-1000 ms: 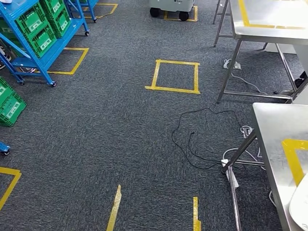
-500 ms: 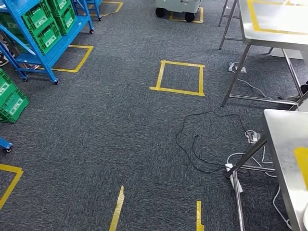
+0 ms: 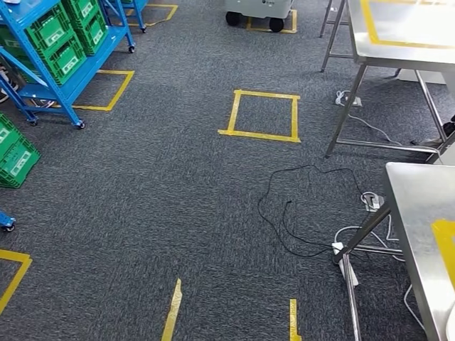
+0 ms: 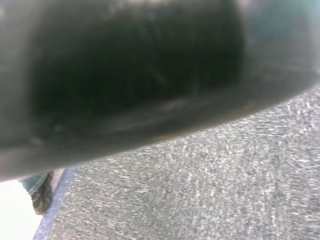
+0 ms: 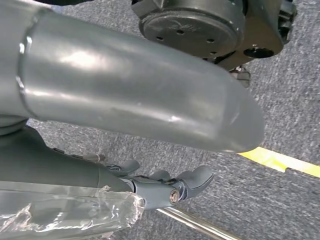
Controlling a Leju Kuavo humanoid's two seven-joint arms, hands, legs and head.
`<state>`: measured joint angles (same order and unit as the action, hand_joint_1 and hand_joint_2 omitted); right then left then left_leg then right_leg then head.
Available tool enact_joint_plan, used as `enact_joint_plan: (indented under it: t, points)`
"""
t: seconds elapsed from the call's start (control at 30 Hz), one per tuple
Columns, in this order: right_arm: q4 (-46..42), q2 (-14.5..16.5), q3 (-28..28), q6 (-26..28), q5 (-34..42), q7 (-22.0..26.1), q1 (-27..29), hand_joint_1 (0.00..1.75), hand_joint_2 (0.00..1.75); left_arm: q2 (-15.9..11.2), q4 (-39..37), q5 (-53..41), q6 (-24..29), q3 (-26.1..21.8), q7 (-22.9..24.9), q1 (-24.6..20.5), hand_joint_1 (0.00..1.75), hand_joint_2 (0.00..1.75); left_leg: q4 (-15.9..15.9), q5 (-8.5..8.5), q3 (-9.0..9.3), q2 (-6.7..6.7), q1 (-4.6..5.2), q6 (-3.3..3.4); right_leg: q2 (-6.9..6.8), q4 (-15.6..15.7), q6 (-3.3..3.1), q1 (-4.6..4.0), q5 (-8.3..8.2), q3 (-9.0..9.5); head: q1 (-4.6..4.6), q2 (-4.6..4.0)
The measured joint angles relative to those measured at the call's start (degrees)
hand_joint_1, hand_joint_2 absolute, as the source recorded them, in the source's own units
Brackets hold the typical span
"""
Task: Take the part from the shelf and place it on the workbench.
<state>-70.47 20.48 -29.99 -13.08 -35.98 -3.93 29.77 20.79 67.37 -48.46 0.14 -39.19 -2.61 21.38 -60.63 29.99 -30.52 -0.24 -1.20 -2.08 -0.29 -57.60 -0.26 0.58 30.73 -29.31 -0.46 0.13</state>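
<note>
In the right wrist view my right hand (image 5: 166,187) hangs over the carpet, its dark fingers (image 5: 196,177) open and holding nothing. The blue shelf (image 3: 80,71) with green crates (image 3: 51,32) stands at the far left in the head view. A steel workbench (image 3: 416,206) with yellow tape (image 3: 445,241) on its top is at the right edge. A second steel bench (image 3: 397,32) stands behind it.
A black cable (image 3: 289,206) and white cords (image 3: 370,202) lie on the grey carpet by the near bench's legs. Yellow tape squares (image 3: 263,114) mark the floor. A white wheeled cart (image 3: 257,11) stands at the back. A person's shoe (image 4: 39,192) is on the carpet in the left wrist view.
The whole head view has swayed as I move: the near workbench has slid toward the right edge and a white rounded shape at the bottom right corner has almost left the picture.
</note>
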Motion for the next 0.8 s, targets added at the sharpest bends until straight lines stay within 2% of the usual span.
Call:
enact_joint_plan:
  t: [0.03, 0.07, 0.13, 0.2, 0.23, 0.3, 0.33, 0.37, 0.4, 0.47, 0.5, 0.53, 0.63, 0.7, 0.73, 0.8]
  points:
    - [0.01, 0.0, 0.0, -0.01, 0.0, 0.01, -0.02, 0.0, 0.0, 0.01, -0.01, -0.01, 0.0, 0.0, 0.0, -0.06, 0.0, 0.0, 2.07, -0.5, 0.89, 0.0, 0.02, 0.15, 0.03, -0.04, 0.36, -0.09, 0.2, 0.17, 0.01, 0.0]
    - [0.01, 0.0, 0.0, -0.01, 0.0, 0.01, -0.04, 0.0, 0.0, 0.03, -0.03, -0.03, -0.01, -0.01, -0.01, -0.09, 0.0, 0.0, 2.81, -0.34, 1.16, -0.03, 0.14, 0.42, 0.06, -0.01, 0.72, -0.15, 0.29, 0.27, -0.03, 0.0]
    - [0.02, 0.0, 0.01, -0.02, -0.01, 0.02, -0.09, 0.0, 0.0, 0.03, -0.04, -0.08, 0.01, -0.1, -0.02, -0.07, 0.0, 0.0, 3.18, -0.37, 1.21, -0.07, 0.34, 1.29, 0.06, 0.12, 1.44, 0.01, 0.42, 0.4, -0.05, 0.0]
    - [0.03, 0.0, 0.03, -0.04, -0.02, 0.04, -0.18, 0.0, 0.0, 0.02, -0.04, -0.16, 0.01, -0.19, -0.04, -0.08, 0.0, 0.0, 3.51, -0.52, 1.39, -0.04, 0.34, 2.15, 0.09, -1.88, 1.94, 0.2, 1.81, -0.4, 0.1, 0.0]
    - [0.04, 0.0, 0.05, -0.06, -0.03, 0.05, -0.24, 0.0, 0.0, 0.03, -0.04, -0.28, 0.0, -0.21, -0.09, -0.11, 0.0, 0.0, 3.63, -0.53, 1.49, 0.01, 0.35, 2.51, 0.11, -4.7, 2.08, 0.24, 3.37, -1.74, 0.21, 0.0]
    - [0.11, 0.0, 0.08, -0.1, -0.04, 0.08, -0.31, 0.0, 0.0, 0.05, -0.08, -0.61, -0.04, -0.32, -0.26, -0.22, 0.0, 0.0, 3.62, -0.3, 1.55, 0.09, 0.64, 2.99, 0.14, -12.82, 2.16, 0.19, 6.94, -6.05, 0.42, 0.0]
    - [0.16, 0.0, 0.09, -0.11, -0.05, 0.08, -0.3, 0.0, 0.0, 0.06, -0.09, -0.79, -0.06, -0.43, -0.35, -0.28, 0.0, 0.0, 3.62, -0.16, 1.66, 0.11, 0.81, 3.16, 0.14, -15.96, 2.13, 0.16, 7.71, -7.95, 0.42, 0.0]
    - [0.21, 0.0, 0.09, -0.12, -0.06, 0.08, -0.3, 0.0, 0.0, 0.06, -0.11, -0.93, -0.08, -0.58, -0.43, -0.34, 0.0, 0.0, 3.62, 0.03, 1.87, 0.08, 0.97, 3.28, 0.14, -17.16, 1.99, 0.11, 7.28, -8.95, 0.43, 0.0]
    - [0.23, -0.01, 0.09, -0.12, -0.07, 0.08, -0.3, 0.0, 0.0, 0.06, -0.13, -1.05, -0.09, -0.73, -0.48, -0.38, 0.0, 0.0, 3.62, 0.26, 2.19, 0.03, 1.11, 3.36, 0.15, -15.98, 1.77, 0.04, 5.66, -8.79, 0.42, 0.0]
    - [0.25, -0.02, 0.08, -0.13, -0.08, 0.09, -0.32, 0.0, 0.0, 0.09, -0.19, -1.24, -0.14, -0.96, -0.69, -0.45, 0.0, 0.0, 3.62, 0.83, 3.01, -0.09, 1.29, 3.3, 0.17, -8.76, 1.0, -0.26, 1.01, -5.89, 0.43, 0.0]
    - [0.25, -0.02, 0.08, -0.16, -0.09, 0.1, -0.34, 0.0, 0.0, 0.11, -0.23, -1.35, -0.18, -1.07, -0.83, -0.53, 0.0, 0.0, 3.55, 1.12, 3.28, -0.16, 1.42, 3.11, 0.17, -5.16, 0.63, -0.42, -0.49, -4.3, 0.43, 0.0]
    - [0.26, -0.02, 0.08, -0.19, -0.09, 0.12, -0.37, 0.0, 0.0, 0.13, -0.28, -1.5, -0.22, -1.19, -0.95, -0.62, 0.0, 0.0, 3.51, 1.32, 3.4, -0.2, 1.49, 2.87, 0.19, -2.76, 0.34, -0.58, -1.26, -3.14, 0.42, 0.0]
    - [0.3, -0.01, 0.06, -0.22, -0.1, 0.17, -0.32, 0.0, 0.0, 0.16, -0.37, -1.86, -0.31, -1.57, -1.09, -0.9, 0.0, 0.0, 3.66, 1.6, 3.4, -0.24, 1.47, 2.05, 0.31, -1.28, -0.05, -0.74, -1.26, -2.26, 0.4, 0.0]
    - [0.31, -0.01, 0.02, -0.21, -0.09, 0.19, -0.31, 0.0, 0.0, 0.13, -0.38, -1.92, -0.31, -1.73, -1.14, -1.07, 0.0, 0.0, 2.5, 2.77, 3.21, -0.21, 1.35, 1.47, 0.24, -0.52, -0.47, -0.51, -1.39, -1.76, 0.22, 0.0]
    - [0.31, -0.01, 0.01, -0.21, -0.09, 0.19, -0.34, 0.0, 0.0, 0.11, -0.39, -1.94, -0.3, -1.8, -1.16, -1.14, 0.0, 0.0, 0.33, 4.11, 2.32, -0.19, 1.25, 1.15, 0.15, -0.12, -0.72, -0.36, -1.43, -1.44, 0.08, 0.0]
    - [0.33, 0.0, 0.01, -0.22, -0.07, 0.2, -0.39, 0.0, 0.0, 0.08, -0.42, -1.98, -0.28, -1.98, -1.24, -1.19, 0.0, 0.0, -7.08, 7.46, -1.36, -0.16, 0.92, 0.59, -0.01, 0.16, -1.09, -0.32, -1.29, -1.12, -0.17, 0.0]
